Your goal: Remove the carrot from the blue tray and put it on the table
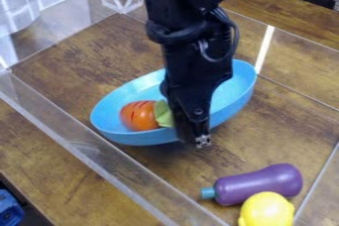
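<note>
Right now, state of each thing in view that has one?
gripper: shut, fingers down at the carrot's leafy end; whether it grips the leaves, can't tell
carrot: in the tray, orange end showing, leafy end partly hidden by the gripper
tray: tilted, carrot not yet out
table: carrot not on it yet
eggplant: lying on its side, outside the tray
lemon: beside the eggplant

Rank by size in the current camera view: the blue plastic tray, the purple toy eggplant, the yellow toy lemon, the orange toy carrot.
1. Blue plastic tray
2. Purple toy eggplant
Unsure: yellow toy lemon, cut off by the picture edge, and orange toy carrot, partly hidden.
</note>
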{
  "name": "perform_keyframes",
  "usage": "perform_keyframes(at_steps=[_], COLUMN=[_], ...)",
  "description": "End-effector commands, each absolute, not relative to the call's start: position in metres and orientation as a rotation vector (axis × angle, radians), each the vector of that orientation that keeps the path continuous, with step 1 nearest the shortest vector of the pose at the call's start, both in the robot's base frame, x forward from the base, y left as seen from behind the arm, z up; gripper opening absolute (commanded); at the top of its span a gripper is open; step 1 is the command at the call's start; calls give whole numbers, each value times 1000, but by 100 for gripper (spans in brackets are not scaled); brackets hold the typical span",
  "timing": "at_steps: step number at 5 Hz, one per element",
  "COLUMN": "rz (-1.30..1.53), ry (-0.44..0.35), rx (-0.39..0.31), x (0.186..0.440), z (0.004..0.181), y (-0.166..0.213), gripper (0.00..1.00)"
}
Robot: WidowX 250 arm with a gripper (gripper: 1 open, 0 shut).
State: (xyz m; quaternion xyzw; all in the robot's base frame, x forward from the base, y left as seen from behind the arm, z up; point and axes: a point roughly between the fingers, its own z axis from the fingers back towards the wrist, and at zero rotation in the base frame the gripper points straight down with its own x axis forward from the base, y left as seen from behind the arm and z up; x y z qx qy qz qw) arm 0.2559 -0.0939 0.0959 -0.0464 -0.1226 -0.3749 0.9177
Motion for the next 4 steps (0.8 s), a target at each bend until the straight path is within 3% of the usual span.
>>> perform_keyframes(at_steps=[1,2,3,4], rz=[-764,-758,-777,-775], ry=[-328,-346,-324,-293], rx=[-102,-119,-102,-90], x=[260,260,270,281], z=[111,112,112,113], y=[-91,-90,-79,-62], gripper=[0,100,0,0])
